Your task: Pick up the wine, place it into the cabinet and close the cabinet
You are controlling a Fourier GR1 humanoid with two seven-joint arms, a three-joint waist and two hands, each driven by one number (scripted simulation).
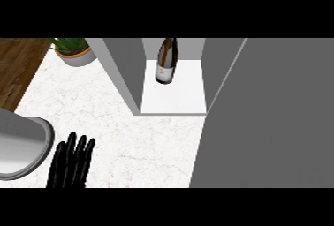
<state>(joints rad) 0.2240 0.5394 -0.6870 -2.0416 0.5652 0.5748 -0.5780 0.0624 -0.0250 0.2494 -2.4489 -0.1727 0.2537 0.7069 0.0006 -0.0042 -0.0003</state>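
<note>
Left robot hand (70, 161) open, dark white-labelled wine (165, 62) inside cabinet (173, 99)

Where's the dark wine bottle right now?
In the head view, the dark glass wine bottle stands upright on the white floor of the open grey cabinet, upper centre, right of the potted plant.

The wine bottle (165, 62) stands upright inside the open cabinet (173, 99), toward the back of its white shelf. The cabinet's grey door (267, 123) swings out to the right. Well left of the cabinet, the left hand (70, 162) is held above the counter (130, 132), fingers straight.
</note>
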